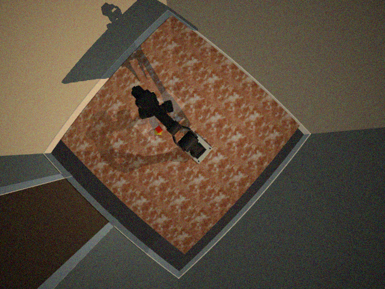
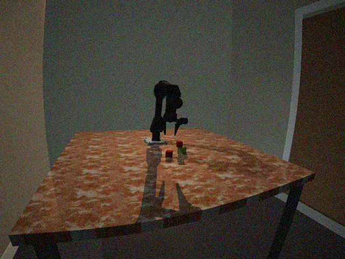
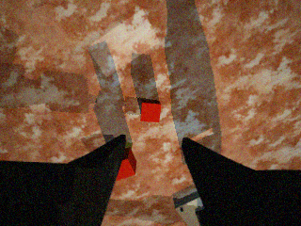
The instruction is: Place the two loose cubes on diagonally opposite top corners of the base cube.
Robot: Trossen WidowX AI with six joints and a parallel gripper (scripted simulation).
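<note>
The yellow-green base cube (image 1: 158, 133) (image 2: 182, 150) stands on the table, with one red cube (image 1: 159, 128) (image 2: 179, 143) (image 3: 126, 169) on its top, toward one corner. In the wrist view the left finger hides most of the base cube and part of that red cube. The second red cube (image 2: 168, 153) (image 3: 150, 112) sits on the table apart from the base cube; the arm hides it in the top view. My gripper (image 2: 170, 135) (image 3: 154, 140) is open and empty, high above the table, with its fingers pointing down. The fingertips are hidden in the top view.
The arm's white base plate (image 1: 207, 148) (image 2: 149, 141) (image 3: 189, 213) is fixed on the patterned table (image 1: 217, 186) (image 2: 111, 181), behind the cubes in the exterior view. Shadows of the arm fall across the table around the second red cube.
</note>
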